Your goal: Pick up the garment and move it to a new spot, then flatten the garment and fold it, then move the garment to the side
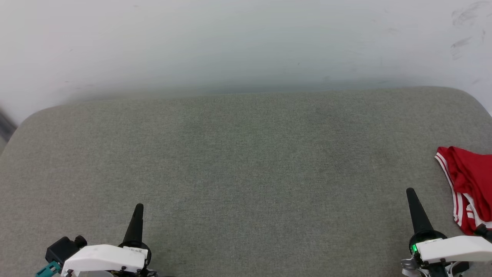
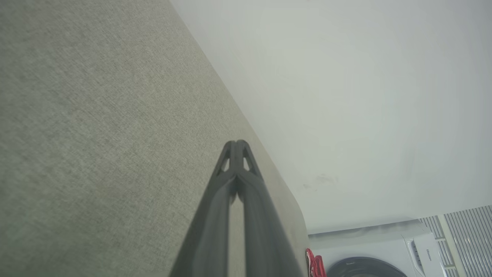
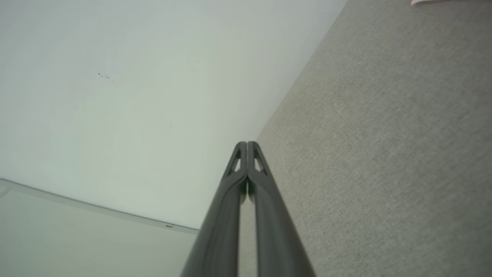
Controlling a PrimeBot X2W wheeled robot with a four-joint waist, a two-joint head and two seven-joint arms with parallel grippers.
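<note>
— At the far right edge of the grey woven-fabric cushion (image 1: 246, 165) lies the red jersey T-shirt with white striped trim (image 1: 471, 181), partly cut off by the frame, near the right gripper (image 1: 412, 194).
— Folded?
— Cannot tell. It fits a shirt set aside after folding, or one bunched there for pickup. The right gripper and the left gripper (image 1: 138, 209) are closed tight, holding nothing.

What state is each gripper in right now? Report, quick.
Left gripper: shut, holding nothing.
Right gripper: shut, holding nothing; the garment lies to its right.
</note>
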